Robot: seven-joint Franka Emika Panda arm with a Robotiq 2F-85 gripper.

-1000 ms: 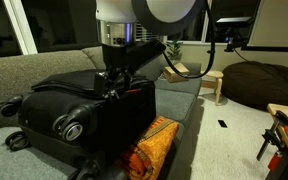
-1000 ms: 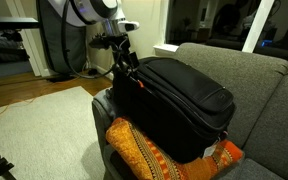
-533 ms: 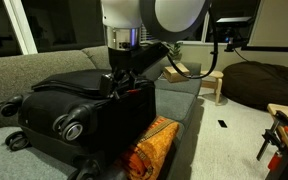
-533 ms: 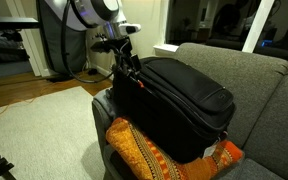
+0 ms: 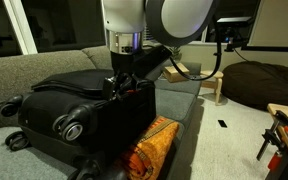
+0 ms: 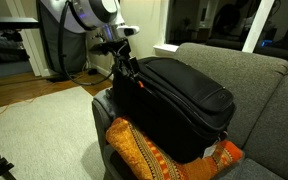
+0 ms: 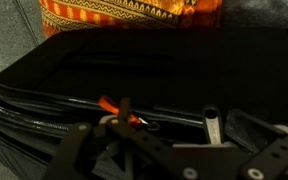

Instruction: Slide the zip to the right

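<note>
gripper (image 7: 174,150) — jaws wide apart | zip (image 7: 211,124) — small silvery pull, rest lost against black suitcase (image 6: 189,95)

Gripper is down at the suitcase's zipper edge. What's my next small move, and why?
Probably close the gripper on the zip. In the wrist view the jaws stand open, the silvery pull lies between them, right of centre, and nothing is held yet. Depth is hard to judge on the black suitcase, so close slowly.
</note>
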